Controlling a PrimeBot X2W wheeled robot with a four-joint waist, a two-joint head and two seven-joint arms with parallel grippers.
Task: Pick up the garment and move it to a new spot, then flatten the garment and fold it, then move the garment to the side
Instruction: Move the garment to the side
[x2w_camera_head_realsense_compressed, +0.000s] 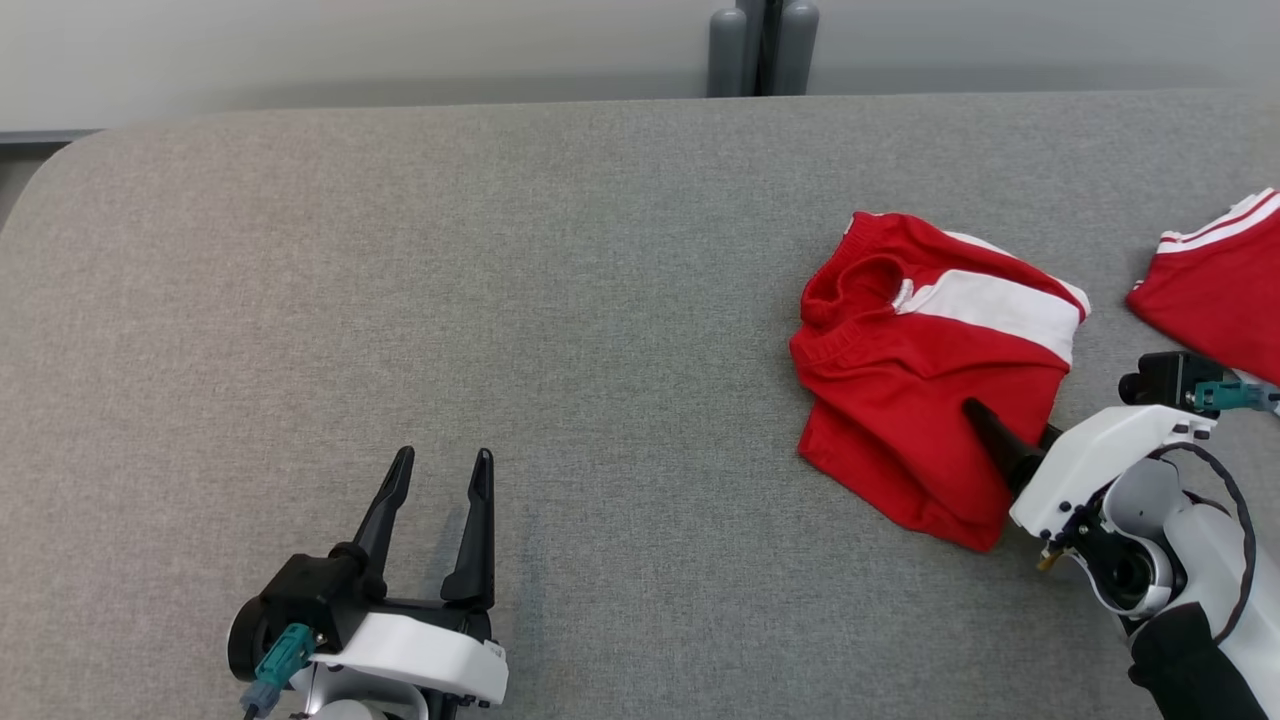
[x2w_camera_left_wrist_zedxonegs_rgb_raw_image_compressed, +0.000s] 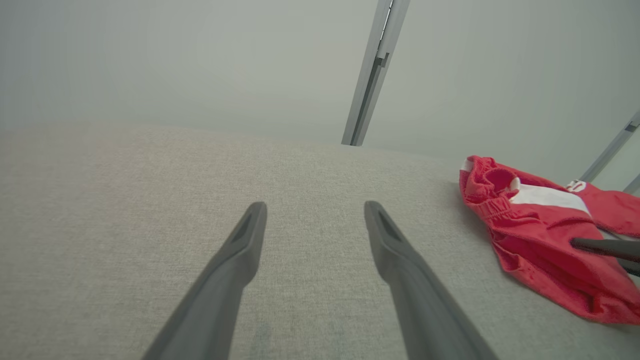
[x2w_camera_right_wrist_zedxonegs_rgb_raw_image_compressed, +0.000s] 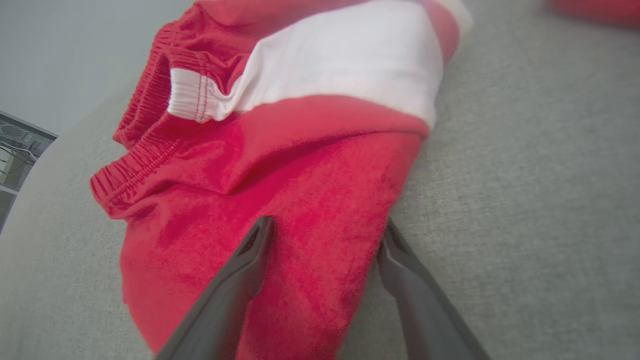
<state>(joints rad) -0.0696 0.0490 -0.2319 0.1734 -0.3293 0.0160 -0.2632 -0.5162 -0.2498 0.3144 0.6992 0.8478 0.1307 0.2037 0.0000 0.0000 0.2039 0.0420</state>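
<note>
Tabletop (x2w_camera_head_realsense_compressed: 400, 250), grey and fabric-covered, is carrying the garment (x2w_camera_head_realsense_compressed: 900, 400) on its right half. I am reading the garment as a loosely bunched pair of red shorts with a white panel. A second red garment (x2w_camera_head_realsense_compressed: 1220, 290) is lying near it at the right edge, not touching it. I am judging the long axis as running from the elastic waistband on the far side to the hem nearest the robot. The right gripper (x2w_camera_right_wrist_zedxonegs_rgb_raw_image_compressed: 325, 230) is sitting at that near-right hem, fingers spread wide and straddling a fold of cloth without pinching it. The left gripper (x2w_camera_head_realsense_compressed: 445, 455) is hovering, equally wide, over bare surface well apart from the garment, so I am judging the right arm the one to lift. The right wrist view is showing both fingers around the fold, while the head view is giving me one finger clearly and the other barely.
</note>
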